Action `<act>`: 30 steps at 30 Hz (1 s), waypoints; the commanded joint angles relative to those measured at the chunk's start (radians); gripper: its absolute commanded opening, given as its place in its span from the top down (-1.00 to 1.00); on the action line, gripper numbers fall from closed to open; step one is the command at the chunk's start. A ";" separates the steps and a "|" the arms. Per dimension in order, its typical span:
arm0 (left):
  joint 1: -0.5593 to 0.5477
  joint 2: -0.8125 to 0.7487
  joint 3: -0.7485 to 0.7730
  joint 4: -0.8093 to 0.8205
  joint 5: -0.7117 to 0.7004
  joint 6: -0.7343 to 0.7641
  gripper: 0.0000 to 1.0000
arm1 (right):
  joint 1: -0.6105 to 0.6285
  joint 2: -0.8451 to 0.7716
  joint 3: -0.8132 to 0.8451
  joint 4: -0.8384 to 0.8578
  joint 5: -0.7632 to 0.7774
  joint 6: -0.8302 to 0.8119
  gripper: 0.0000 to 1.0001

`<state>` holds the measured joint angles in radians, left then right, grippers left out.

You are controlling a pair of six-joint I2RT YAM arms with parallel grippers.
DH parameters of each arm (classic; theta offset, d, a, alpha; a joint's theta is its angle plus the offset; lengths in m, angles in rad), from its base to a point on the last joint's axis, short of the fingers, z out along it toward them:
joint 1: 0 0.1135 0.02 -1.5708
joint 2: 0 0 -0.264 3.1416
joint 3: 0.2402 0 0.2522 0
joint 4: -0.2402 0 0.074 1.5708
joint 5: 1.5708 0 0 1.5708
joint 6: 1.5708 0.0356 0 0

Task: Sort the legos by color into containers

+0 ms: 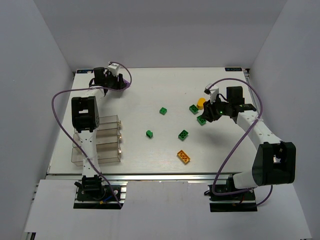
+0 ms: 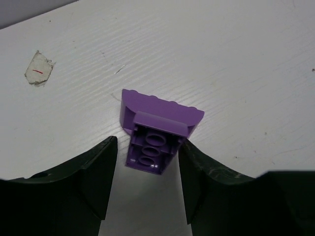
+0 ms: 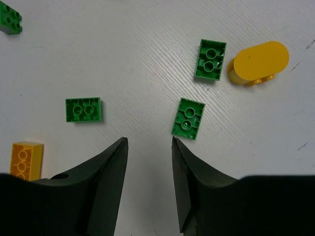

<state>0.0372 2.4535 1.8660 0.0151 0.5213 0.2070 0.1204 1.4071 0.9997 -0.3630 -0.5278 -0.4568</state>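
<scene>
A purple lego (image 2: 156,129) lies hollow side toward the left wrist camera on the white table, at the far left. My left gripper (image 2: 147,147) is open around its near end; the right finger (image 2: 197,172) is at the brick's edge and the left finger (image 2: 101,169) stands a little apart. From above, the left gripper (image 1: 113,80) partly hides this brick. My right gripper (image 3: 149,140) is open and empty, well above the table, with a green lego (image 3: 188,118) just beyond its right fingertip. Other green legos (image 3: 211,60) (image 3: 83,109) and a yellow block (image 3: 258,63) lie close by.
The clear containers (image 1: 97,141) stand in a row at the left front, beside the left arm. Green legos (image 1: 163,110) (image 1: 149,133) (image 1: 183,134) and a flat orange-yellow lego (image 1: 183,156) are scattered mid-table. A scrap of tape (image 2: 38,69) is stuck near the purple brick.
</scene>
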 commanded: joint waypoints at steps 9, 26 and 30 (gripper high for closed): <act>0.000 -0.048 -0.033 0.103 0.039 -0.047 0.35 | 0.001 0.004 0.047 -0.013 0.005 -0.023 0.07; -0.051 -0.366 -0.436 0.535 0.345 -0.636 0.91 | 0.010 0.047 0.158 -0.074 -0.217 0.108 -0.22; -0.094 -0.487 -0.658 0.757 0.457 -0.820 1.00 | 0.016 0.144 0.261 -0.110 -0.385 0.314 -0.26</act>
<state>-0.0185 2.1056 1.3476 0.5213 0.8352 -0.4156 0.1272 1.4952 1.1797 -0.4377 -0.7403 -0.3141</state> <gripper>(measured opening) 0.472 0.627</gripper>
